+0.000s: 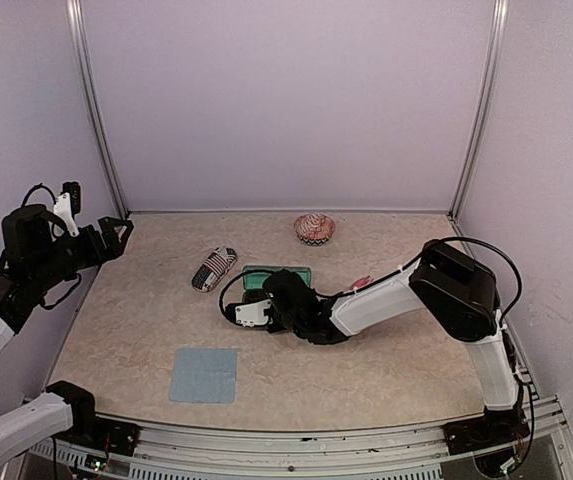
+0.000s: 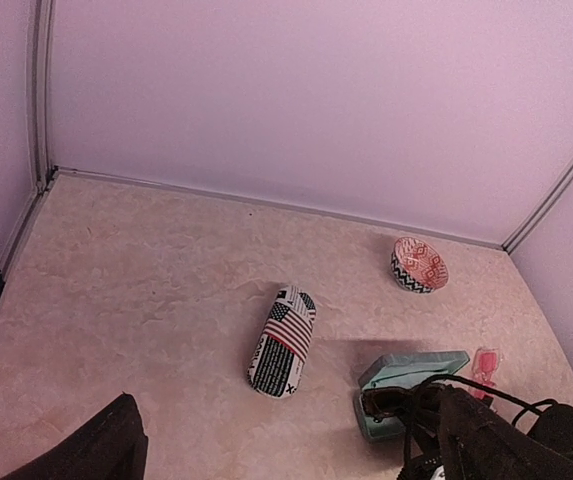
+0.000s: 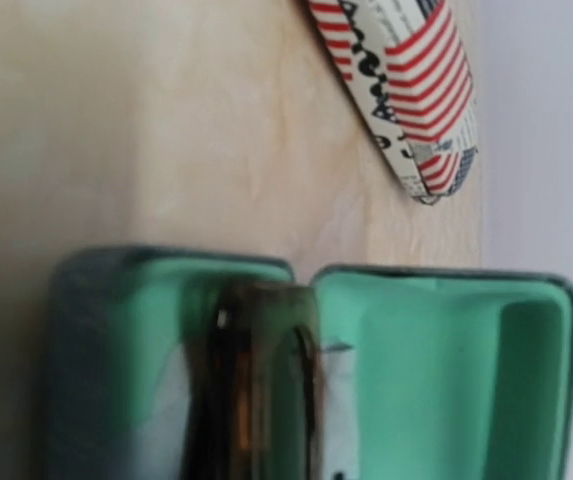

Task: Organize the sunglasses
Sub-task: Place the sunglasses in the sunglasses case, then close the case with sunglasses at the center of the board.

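A: Wide shot first. There's the beige marbled table [image 1: 386, 380], and the right arm [image 1: 386, 300] is stretched low across it from its corner toward the middle. Where's the business end?
B: The right gripper [image 1: 274, 287] sits right at the open teal case [image 3: 436, 380], nose almost in it. In its own camera the mint lining fills much of the lower half of the view.
A: Jaws open or closed?
B: I cannot tell. Its fingers don't show clearly in any view, so no call on a grip either.
A: And the left arm [image 1: 26, 250]?
B: Raised at the left edge, well apart from the action. The left gripper [image 1: 118, 236] is spread wide and holds nothing.
A: Run me through the table.
B: A blue cloth [image 1: 204, 375] lies flat on the near side of the right gripper, toward the bases. Beyond the case in that gripper's own view lies the flag-and-newsprint pouch [image 3: 426, 90], not touching the case. Farther off, toward the rear wall, there's a small patterned bowl [image 2: 419, 264].
A: The sunglasses?
B: The brown sunglasses [image 3: 256, 380] lie folded inside the case, directly in front of the right gripper, in one half close to the hinge. The pink-red sunglasses [image 2: 485, 365] lie on the table outside the case, behind that gripper and close beside its forearm.
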Controlling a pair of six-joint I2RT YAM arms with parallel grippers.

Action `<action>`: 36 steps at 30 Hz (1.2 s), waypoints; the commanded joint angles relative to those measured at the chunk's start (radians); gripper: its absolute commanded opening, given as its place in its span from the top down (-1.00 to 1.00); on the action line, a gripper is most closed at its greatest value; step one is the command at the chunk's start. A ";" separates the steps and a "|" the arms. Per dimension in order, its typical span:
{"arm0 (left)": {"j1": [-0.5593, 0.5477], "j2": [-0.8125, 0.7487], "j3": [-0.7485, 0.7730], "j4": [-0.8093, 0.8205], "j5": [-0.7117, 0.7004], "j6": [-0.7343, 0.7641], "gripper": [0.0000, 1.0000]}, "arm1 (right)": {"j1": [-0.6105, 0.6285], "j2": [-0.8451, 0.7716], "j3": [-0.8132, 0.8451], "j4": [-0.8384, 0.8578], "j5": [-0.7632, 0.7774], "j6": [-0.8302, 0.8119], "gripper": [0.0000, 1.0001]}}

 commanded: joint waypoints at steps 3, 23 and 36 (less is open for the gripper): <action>0.006 -0.006 -0.009 0.022 0.002 -0.005 -0.98 | 0.010 -0.045 -0.043 0.040 0.013 0.026 0.48; 0.007 -0.006 -0.011 0.025 0.011 -0.005 -0.98 | 0.026 -0.357 -0.010 -0.130 -0.067 0.298 -0.13; 0.010 -0.013 -0.016 0.024 0.020 -0.007 -0.98 | -0.079 -0.149 0.417 -0.353 0.119 0.940 -0.13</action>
